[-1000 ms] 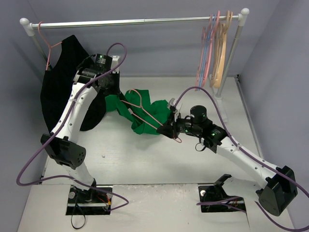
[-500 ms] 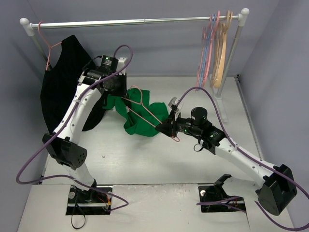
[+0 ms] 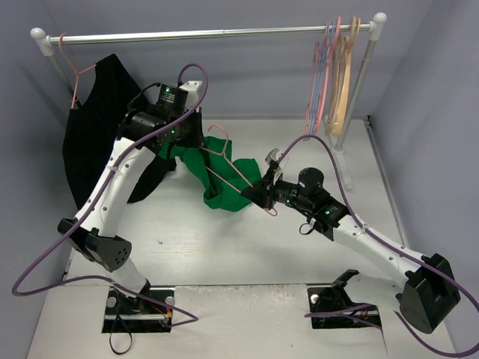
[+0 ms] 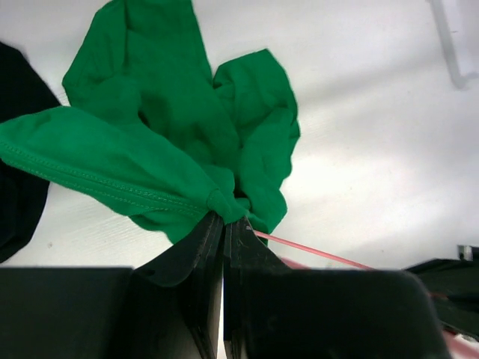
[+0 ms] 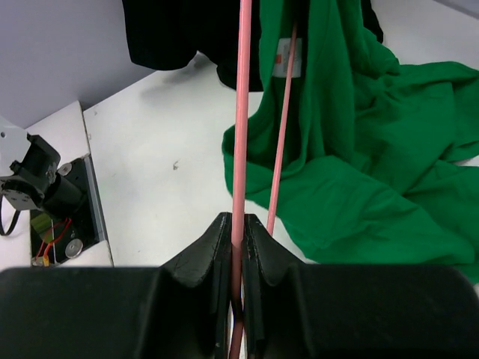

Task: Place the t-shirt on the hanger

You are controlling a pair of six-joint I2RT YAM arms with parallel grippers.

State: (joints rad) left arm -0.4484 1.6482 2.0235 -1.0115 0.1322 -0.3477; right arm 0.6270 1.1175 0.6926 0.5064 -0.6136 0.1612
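The green t-shirt (image 3: pixel 218 179) hangs bunched from my left gripper (image 3: pixel 188 140), which is raised above the table at the back. In the left wrist view that gripper (image 4: pixel 224 218) is shut on a fold of the t-shirt (image 4: pixel 165 127), with the hanger's pink wire (image 4: pixel 314 253) passing just beside the jaws. The thin pink hanger (image 3: pixel 233 166) slants across the cloth, hook toward the back. My right gripper (image 3: pixel 260 196) holds its near end. In the right wrist view it (image 5: pixel 238 224) is shut on the hanger (image 5: pixel 241 112), and the t-shirt (image 5: pixel 374 149) lies beyond.
A black garment (image 3: pixel 93 134) hangs on another pink hanger from the left end of the metal rail (image 3: pixel 209 34). Several tan, blue and pink hangers (image 3: pixel 333 75) hang at the rail's right end, by its post (image 3: pixel 352 97). Grey walls close in the table.
My left gripper has risen and swung right with the t-shirt, lifting part of the cloth off the table. The hanger's hook end has come up with it. My right gripper has barely moved.
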